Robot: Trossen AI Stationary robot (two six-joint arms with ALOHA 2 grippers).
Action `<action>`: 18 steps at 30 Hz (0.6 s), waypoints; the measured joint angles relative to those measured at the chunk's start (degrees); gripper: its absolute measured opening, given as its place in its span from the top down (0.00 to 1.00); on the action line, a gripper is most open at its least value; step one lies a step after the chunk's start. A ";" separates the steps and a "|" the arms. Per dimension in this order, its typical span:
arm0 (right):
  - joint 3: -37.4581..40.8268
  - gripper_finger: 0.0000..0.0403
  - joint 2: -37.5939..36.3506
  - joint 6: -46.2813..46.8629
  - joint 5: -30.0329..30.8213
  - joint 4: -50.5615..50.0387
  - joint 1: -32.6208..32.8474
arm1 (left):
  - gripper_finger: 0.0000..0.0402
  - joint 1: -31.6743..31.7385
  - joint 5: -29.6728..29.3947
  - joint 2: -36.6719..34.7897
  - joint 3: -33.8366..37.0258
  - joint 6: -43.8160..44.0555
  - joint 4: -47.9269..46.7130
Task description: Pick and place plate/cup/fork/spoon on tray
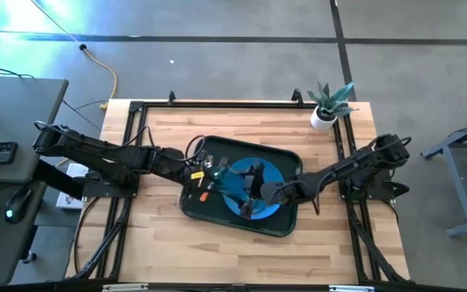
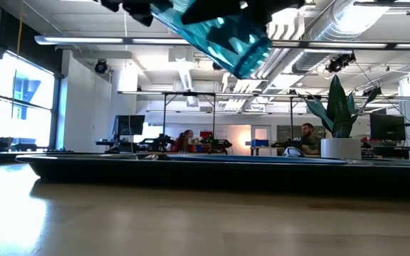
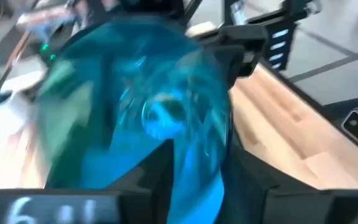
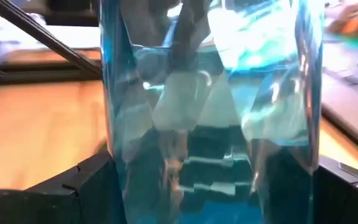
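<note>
Two hands (image 1: 232,180) crowding cup (image 2: 219,32)

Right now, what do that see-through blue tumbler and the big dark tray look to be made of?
The translucent teal-blue tumbler: probably clear plastic, maybe glass; light passes through its glossy facets. The dark green-black rectangular tray: likely smooth moulded plastic, given its rounded corners and raised rim.

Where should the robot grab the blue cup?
Around its side walls, about halfway up, coming from the side. The cup is taller than wide and hangs tilted above the tray, between the left pincer and the right pincer.
</note>
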State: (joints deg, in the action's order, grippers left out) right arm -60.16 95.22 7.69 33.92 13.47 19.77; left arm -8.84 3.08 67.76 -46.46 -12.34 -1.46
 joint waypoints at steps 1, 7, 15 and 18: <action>1.01 0.15 -0.17 -0.71 2.64 0.82 0.82 | 0.68 0.03 -0.88 -0.38 0.02 0.87 -0.75; 8.11 0.15 -2.36 -1.56 9.29 9.53 3.68 | 0.53 0.15 -2.19 -2.58 0.13 2.64 -2.67; 24.19 0.15 -8.41 -6.55 18.38 37.07 8.64 | 0.48 -0.63 -6.85 -3.14 5.50 14.55 0.64; 30.71 0.15 -9.48 -10.60 17.93 51.73 10.63 | 0.47 -2.50 -11.61 -2.75 13.78 18.13 18.80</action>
State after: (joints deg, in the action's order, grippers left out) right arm -29.45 85.73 -2.91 51.85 65.20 30.39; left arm -11.34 -8.53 65.01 -32.68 5.79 17.34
